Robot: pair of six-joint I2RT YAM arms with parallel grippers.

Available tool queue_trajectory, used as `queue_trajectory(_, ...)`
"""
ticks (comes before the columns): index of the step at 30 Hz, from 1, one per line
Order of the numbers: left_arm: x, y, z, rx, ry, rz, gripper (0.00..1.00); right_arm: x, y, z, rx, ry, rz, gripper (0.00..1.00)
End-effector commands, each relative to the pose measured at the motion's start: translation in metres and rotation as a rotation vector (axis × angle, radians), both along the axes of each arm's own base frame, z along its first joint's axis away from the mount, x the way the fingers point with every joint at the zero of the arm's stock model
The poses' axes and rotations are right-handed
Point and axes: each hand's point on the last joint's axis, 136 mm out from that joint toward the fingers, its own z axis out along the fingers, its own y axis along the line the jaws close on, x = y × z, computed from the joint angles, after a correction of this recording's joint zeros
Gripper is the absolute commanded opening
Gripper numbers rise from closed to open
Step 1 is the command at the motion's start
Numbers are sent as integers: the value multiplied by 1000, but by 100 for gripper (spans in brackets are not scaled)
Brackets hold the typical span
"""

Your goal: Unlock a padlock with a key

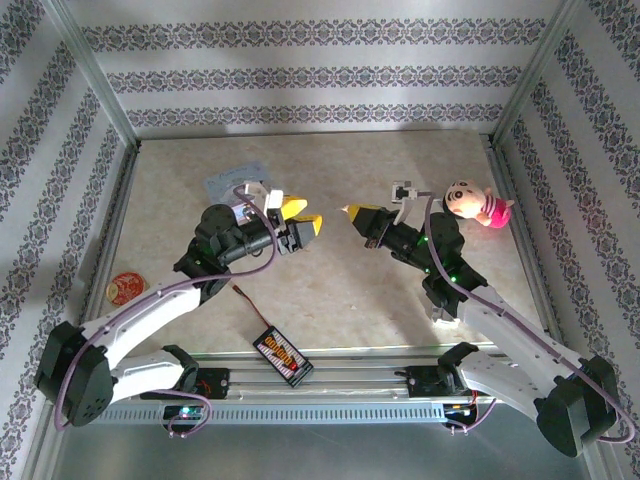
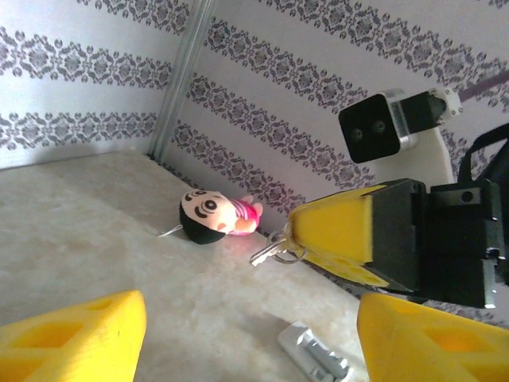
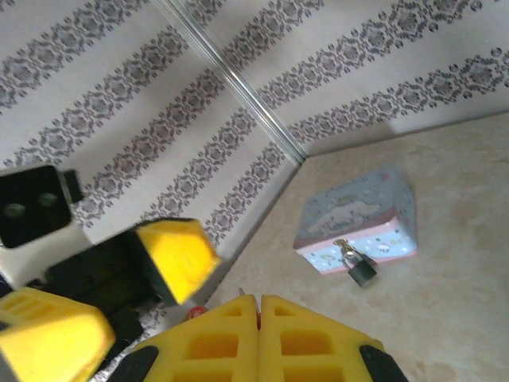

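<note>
Key (image 2: 266, 253): tiny silvery piece on a ring, jutting from the tip of the right gripper (image 2: 293, 231), whose yellow fingers are pressed together on it. It hangs above the table (image 1: 330, 300), roughly mid-table in the overhead view.
Padlock (image 3: 363, 269): dark body with a small shackle, touching the front face of the light-blue tin (image 3: 358, 216). Overhead, the tin lies at about 10 o'clock from the left gripper (image 1: 304, 220).
Left gripper: fingers well apart and holding nothing, its tip facing the right gripper from that gripper's 9 o'clock, near it.
Step in hand: judged to be passing the key to the left gripper.
Doing it well: the left gripper stands between key and lock. It would best close on the key before the right lets go. Later, line the blade up with the keyhole before pushing; which side the keyhole is on cannot be made out.
Risk: the grip seems to sit near the ring, so the blade may swing or slip under pressure.
Bystanders: doll (image 1: 477, 203) at 2 o'clock and black board (image 1: 282, 352) at 6 o'clock, both well apart from the handover.
</note>
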Motion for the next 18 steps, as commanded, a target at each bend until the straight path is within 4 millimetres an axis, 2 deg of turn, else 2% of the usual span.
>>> queue_trajectory(1,1,-5,37,-154,8,-50,69,-2,3,18,82,-28,24,0)
queue_trajectory(9,2,-21,43,-271,59,-168,57,-3,12,21,98,-29,44,0)
queue_trajectory(18,7,-28,44,-300,79,-204,47,-6,24,27,103,-36,78,0)
